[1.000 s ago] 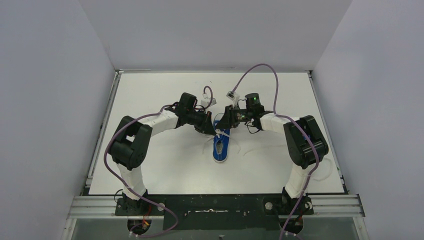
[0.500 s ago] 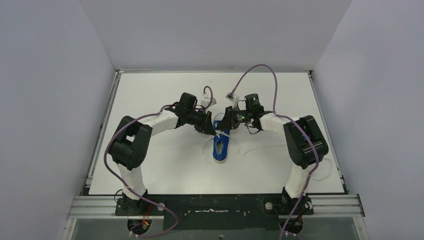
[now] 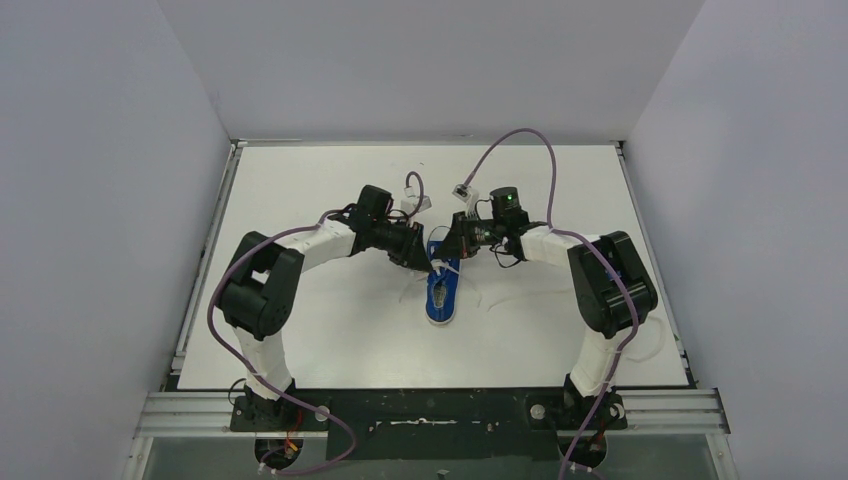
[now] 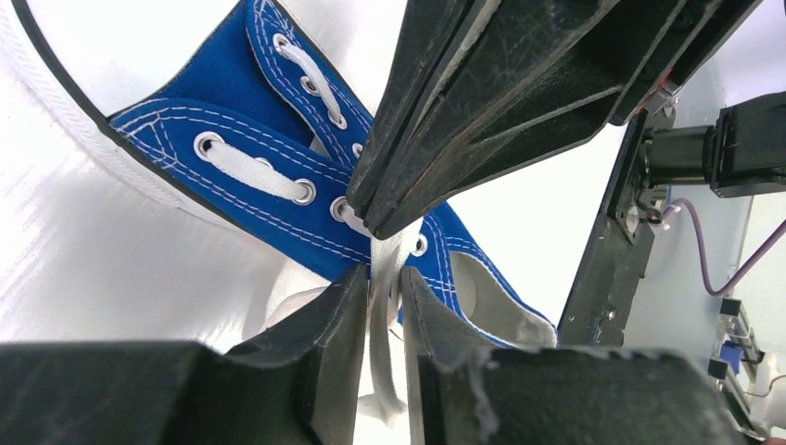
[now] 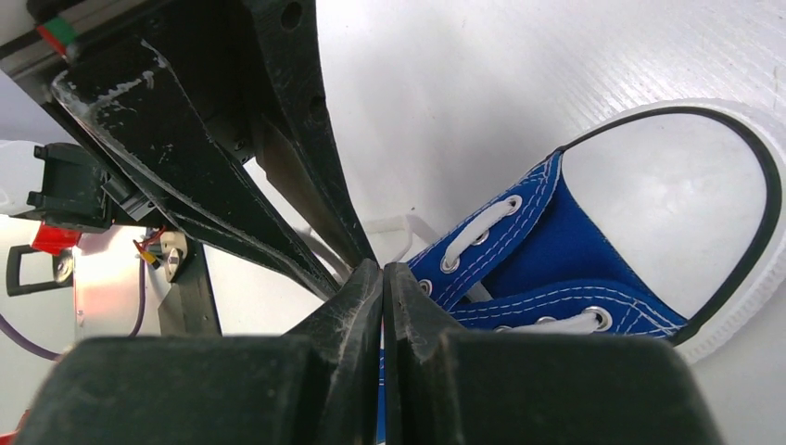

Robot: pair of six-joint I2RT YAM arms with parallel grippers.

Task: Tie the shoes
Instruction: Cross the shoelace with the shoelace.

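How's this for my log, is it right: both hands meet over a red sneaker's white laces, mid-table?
Not quite: the sneaker is blue, not red; the left wrist view shows it plainly. The rest stands: the left hand and right hand meet over its white laces, mid-table.

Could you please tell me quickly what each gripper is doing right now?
Left gripper: slightly open, white lace running through the gap.
Right gripper: closed, apparently pinching the same lace at its tips.
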